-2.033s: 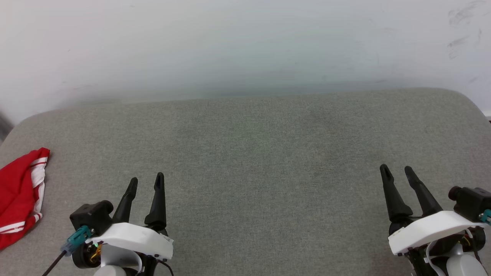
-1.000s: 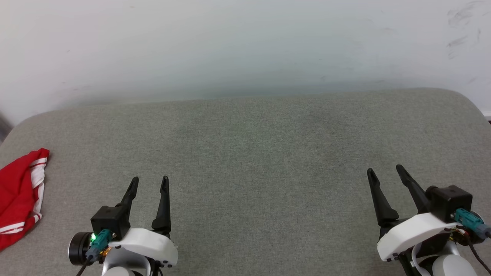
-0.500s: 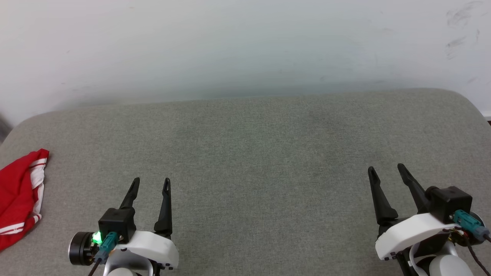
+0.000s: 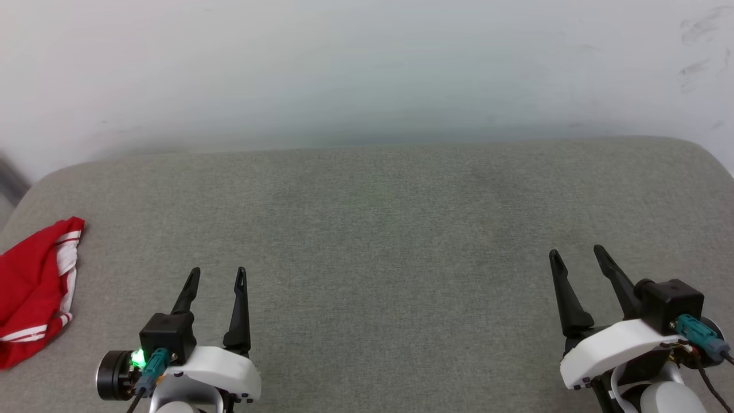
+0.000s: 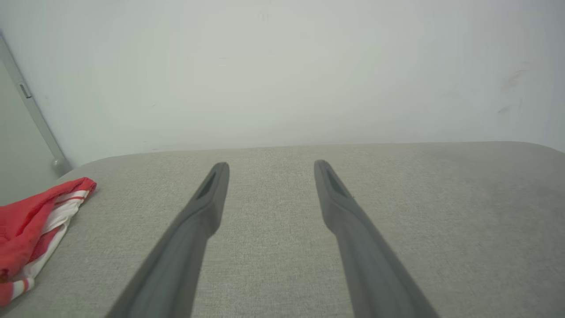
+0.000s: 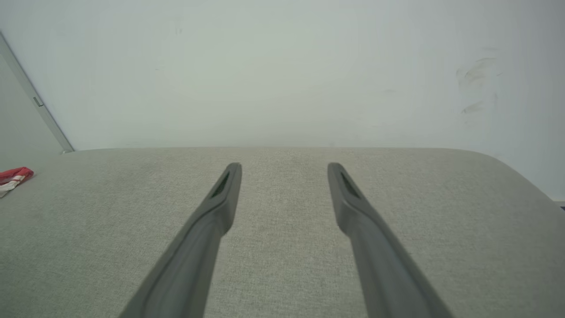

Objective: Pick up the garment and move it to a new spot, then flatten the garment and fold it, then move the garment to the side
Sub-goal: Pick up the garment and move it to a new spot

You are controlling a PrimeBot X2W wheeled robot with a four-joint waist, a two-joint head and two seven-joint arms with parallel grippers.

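Now, the left gripper (image 4: 218, 271) and right gripper (image 4: 576, 250) are hanging with jaws apart, and a clumsy grab could shove the crumpled red-and-white cloth shirt (image 4: 28, 287) off the grey cushion (image 4: 373, 229).

Garment (image 4: 31, 287): red w/ a white panel & red-white striped trim. Couch surface (image 4: 373, 229) is speckled grey-beige weave; wall (image 4: 344, 69) is off-white w/ faint dark scuffs at upper right. Left gripper (image 4: 218, 275) & right gripper (image 4: 576, 253): black fingers (image 4: 239, 310), white shells, teal plugs, green light on the left one.

One garment (image 4: 31, 287), two end effectors (image 4: 218, 271) (image 4: 576, 250), one grey cushion (image 4: 378, 229)
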